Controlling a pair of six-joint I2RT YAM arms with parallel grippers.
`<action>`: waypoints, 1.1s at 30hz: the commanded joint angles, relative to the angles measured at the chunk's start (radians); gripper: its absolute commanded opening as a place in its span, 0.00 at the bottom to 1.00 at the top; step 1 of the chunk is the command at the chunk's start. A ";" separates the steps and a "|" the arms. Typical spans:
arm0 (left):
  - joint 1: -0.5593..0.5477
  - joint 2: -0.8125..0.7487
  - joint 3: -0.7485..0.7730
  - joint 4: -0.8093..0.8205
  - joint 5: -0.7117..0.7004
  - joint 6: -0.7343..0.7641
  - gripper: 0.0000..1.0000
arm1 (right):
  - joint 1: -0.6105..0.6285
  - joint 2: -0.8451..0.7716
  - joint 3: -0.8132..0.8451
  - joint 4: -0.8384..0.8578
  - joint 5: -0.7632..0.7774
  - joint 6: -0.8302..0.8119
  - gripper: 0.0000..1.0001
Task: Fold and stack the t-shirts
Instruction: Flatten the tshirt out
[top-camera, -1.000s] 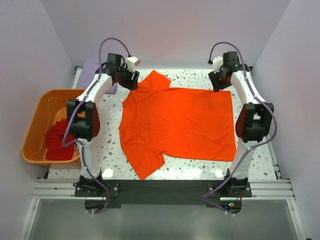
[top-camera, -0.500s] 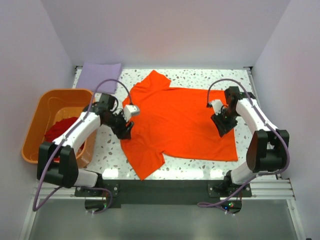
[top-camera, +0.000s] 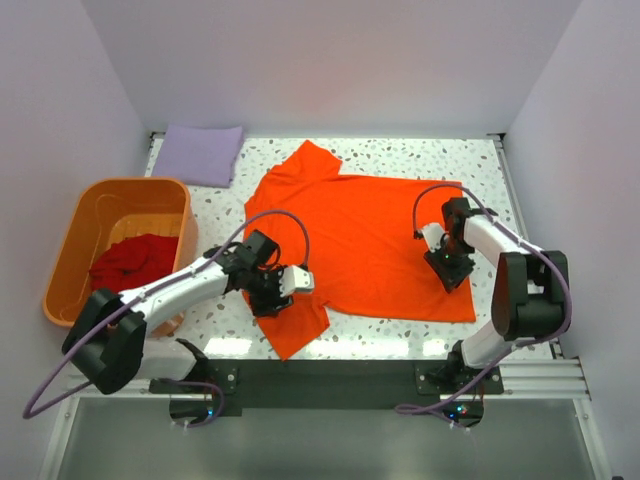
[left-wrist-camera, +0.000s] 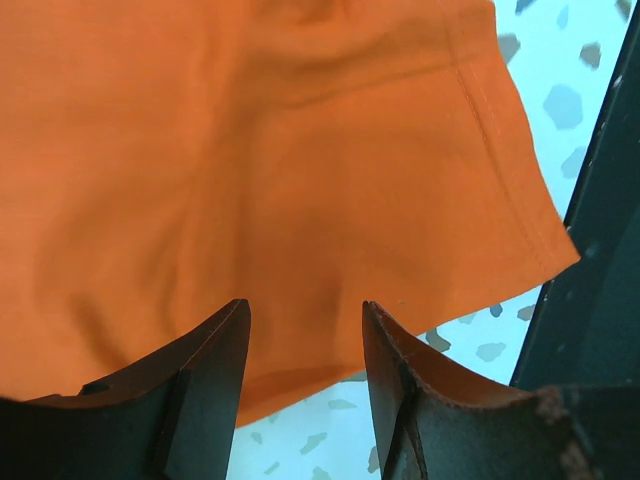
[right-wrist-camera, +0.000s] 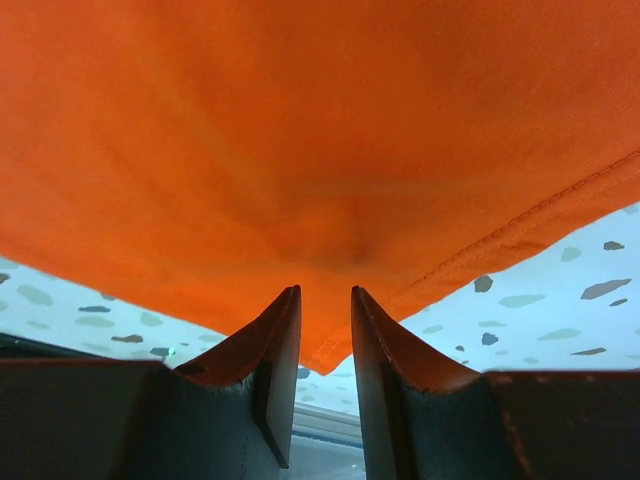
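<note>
Speckled table (top-camera: 400, 338) | orange t-shirt (top-camera: 360, 230) flat | near sleeve reaches front edge

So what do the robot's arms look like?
The left arm and right arm are white tubes with chunky black joints. A thin purple-grey cable loops along each one. The left gripper and right gripper each have two dark, wedge-shaped fingers, with a small white box mounted beside them.
</note>
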 joint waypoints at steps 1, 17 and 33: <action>-0.058 0.051 -0.041 0.060 -0.092 0.075 0.53 | 0.000 0.024 -0.023 0.088 0.061 0.018 0.31; -0.234 0.002 -0.128 -0.189 -0.217 0.374 0.49 | -0.001 0.114 0.000 0.129 0.160 -0.041 0.29; -0.081 0.036 0.135 -0.085 -0.083 0.231 0.49 | -0.001 -0.023 0.092 0.000 0.062 -0.048 0.30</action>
